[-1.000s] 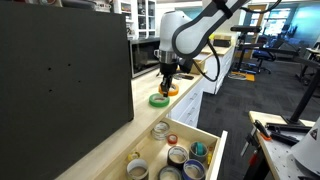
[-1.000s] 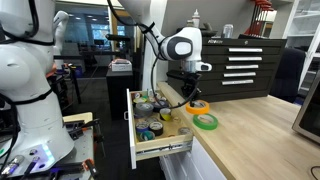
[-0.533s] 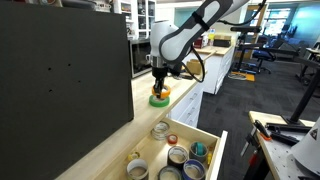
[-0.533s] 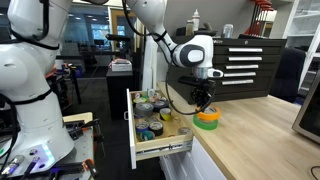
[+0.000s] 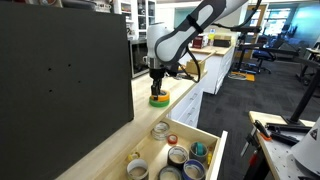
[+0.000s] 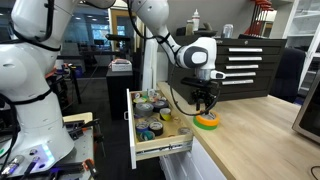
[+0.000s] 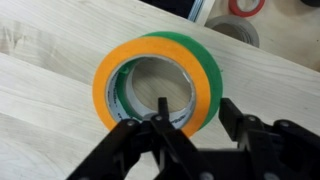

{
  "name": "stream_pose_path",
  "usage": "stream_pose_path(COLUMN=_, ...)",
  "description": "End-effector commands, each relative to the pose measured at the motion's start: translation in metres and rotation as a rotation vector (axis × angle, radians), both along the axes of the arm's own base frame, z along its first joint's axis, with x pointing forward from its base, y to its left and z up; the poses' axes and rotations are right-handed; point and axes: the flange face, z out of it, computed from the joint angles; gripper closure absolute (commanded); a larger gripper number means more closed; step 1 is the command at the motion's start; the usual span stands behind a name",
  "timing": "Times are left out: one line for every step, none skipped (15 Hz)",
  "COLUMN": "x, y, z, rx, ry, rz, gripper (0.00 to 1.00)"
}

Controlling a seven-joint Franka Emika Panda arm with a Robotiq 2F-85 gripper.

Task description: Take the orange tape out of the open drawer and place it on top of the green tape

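The orange tape (image 7: 103, 88) partly hides the green tape (image 7: 207, 80) beneath.

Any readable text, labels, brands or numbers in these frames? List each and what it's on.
No text can be read in any view.
orange tape and green tape: plain faces in the wrist view, no print visible.
rolls in the open drawer: too small and blurred to read any label.

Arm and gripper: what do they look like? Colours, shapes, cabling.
The arm is glossy white, with rounded links and dark joint faces. The gripper is black, with two slim black fingers. A black cable loops off near the wrist.
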Motion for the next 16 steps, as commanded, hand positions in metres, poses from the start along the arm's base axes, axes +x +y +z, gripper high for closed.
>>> stream_pose_path(x=-0.009, y=0.007, z=0.025, rx=0.021, ry=0.027, rz=0.014, gripper=0.12)
stream_pose_path(x=-0.012, y=0.010, z=0.030, rx=0.023, ry=0.037, rz=0.011, gripper=0.05)
stream_pose_path(x=-0.016, y=0.013, z=0.035, rx=0.026, ry=0.061, rz=0.004, gripper=0.01)
stream_pose_path(x=-0.021, y=0.015, z=0.038, rx=0.033, ry=0.088, rz=0.001, gripper=0.00)
stream_pose_path(x=-0.027, y=0.016, z=0.042, rx=0.036, ry=0.117, rz=-0.005, gripper=0.00)
stream_pose_path(x=-0.033, y=0.017, z=0.046, rx=0.040, ry=0.140, rz=-0.009, gripper=0.00)
stream_pose_path(x=-0.039, y=0.018, z=0.051, rx=0.047, ry=0.159, rz=-0.007, gripper=0.00)
stream_pose_path(x=-0.044, y=0.018, z=0.055, rx=0.051, ry=0.171, rz=-0.010, gripper=0.00)
stream_pose_path(x=-0.050, y=0.018, z=0.060, rx=0.057, ry=0.180, rz=-0.010, gripper=0.00)
stream_pose_path(x=-0.056, y=0.019, z=0.064, rx=0.061, ry=0.187, rz=-0.011, gripper=0.00)
stream_pose_path(x=-0.061, y=0.017, z=0.066, rx=0.065, ry=0.193, rz=-0.017, gripper=0.00)
stream_pose_path(x=-0.066, y=0.016, z=0.068, rx=0.074, ry=0.198, rz=-0.027, gripper=0.00)
stream_pose_path(x=-0.044, y=0.018, z=0.056, rx=0.047, ry=0.179, rz=-0.018, gripper=0.00)
stream_pose_path(x=-0.048, y=0.018, z=0.059, rx=0.051, ry=0.181, rz=-0.022, gripper=0.00)
stream_pose_path(x=-0.052, y=0.018, z=0.060, rx=0.053, ry=0.182, rz=-0.023, gripper=0.00)
stream_pose_path(x=-0.053, y=0.018, z=0.060, rx=0.054, ry=0.184, rz=-0.024, gripper=0.00)
